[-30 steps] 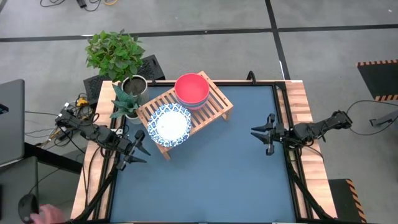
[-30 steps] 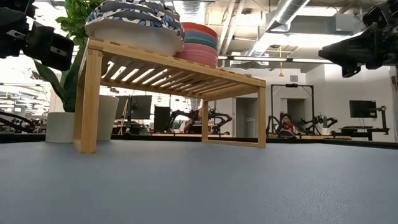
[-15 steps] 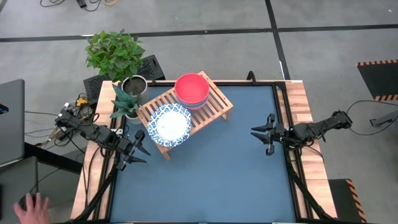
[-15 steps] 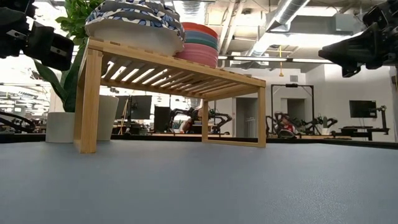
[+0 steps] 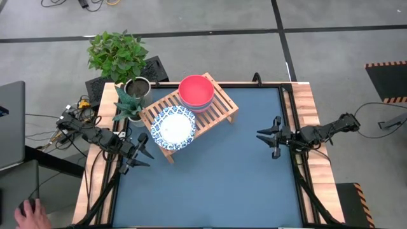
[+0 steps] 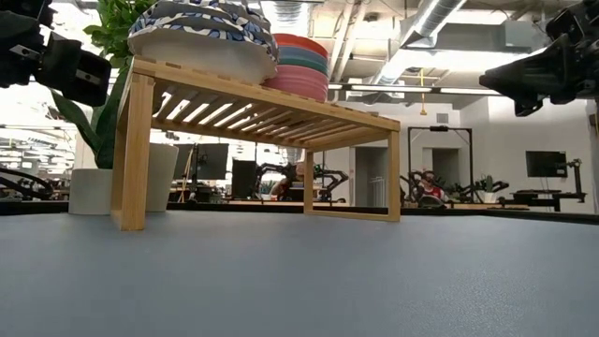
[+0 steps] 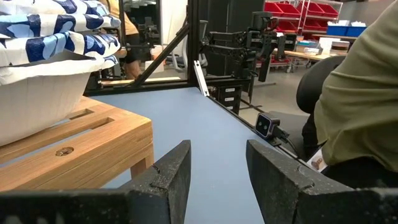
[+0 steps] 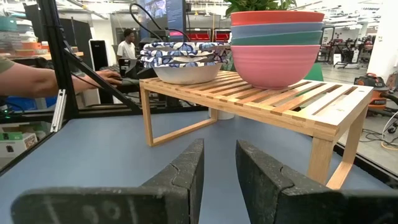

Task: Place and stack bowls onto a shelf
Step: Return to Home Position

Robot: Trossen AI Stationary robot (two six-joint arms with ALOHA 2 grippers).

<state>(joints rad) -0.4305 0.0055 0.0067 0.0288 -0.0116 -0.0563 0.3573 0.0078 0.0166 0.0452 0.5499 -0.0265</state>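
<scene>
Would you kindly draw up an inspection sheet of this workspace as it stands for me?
Surface: blue table with wooden side rails.
Job's things: shelf at the table's back left. White dishes are stacked on its near end. Bowls are stacked on its far end, red on top and pink at the bottom.
Clutter: white pot with a plant, beside the shelf.
Grippers: left gripper open and empty, at the left edge. Right gripper open and empty, at the right edge.
Cables: cables bundled by the left arm's base.
Surroundings: leafy plant behind the table; a person's hand at lower left.
</scene>
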